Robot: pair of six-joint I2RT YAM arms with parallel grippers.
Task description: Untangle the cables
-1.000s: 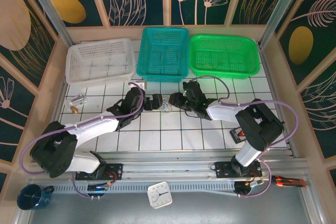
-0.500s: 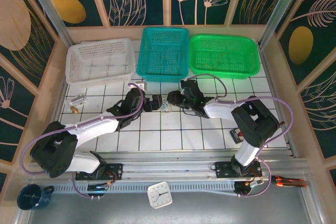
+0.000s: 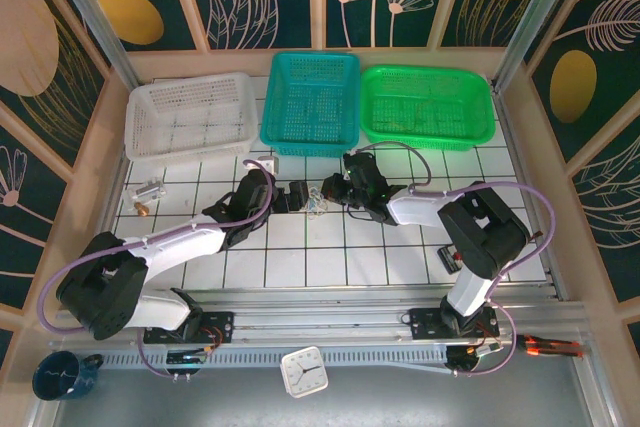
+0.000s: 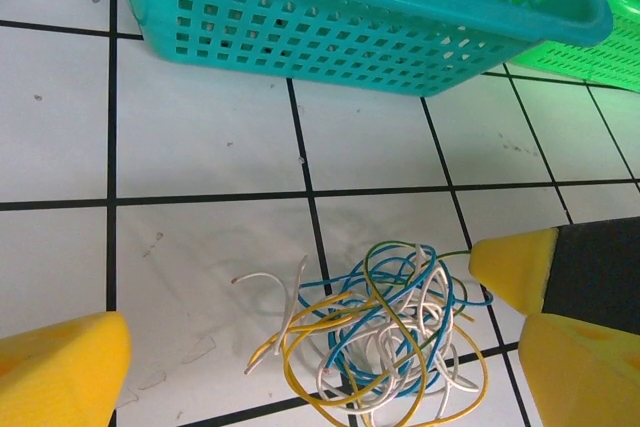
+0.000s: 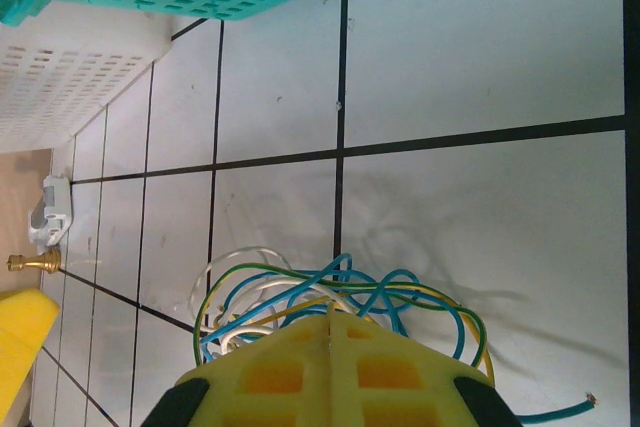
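Grasp stage: the cables (image 4: 385, 332) lay tangled on the near side of the teal basket (image 4: 350, 7); my left gripper (image 4: 320, 347) gaped wide astride them; my right gripper (image 5: 330, 347) was closed at their edge; next, I judged, pinch one strand and part gently.

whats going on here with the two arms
Two arms are working on a small tangle of cables on the tiled table, in front of the teal basket. The left gripper is open, straddling it. The right gripper is shut at its edge, apparently pinching a strand. Nothing is untangled yet.
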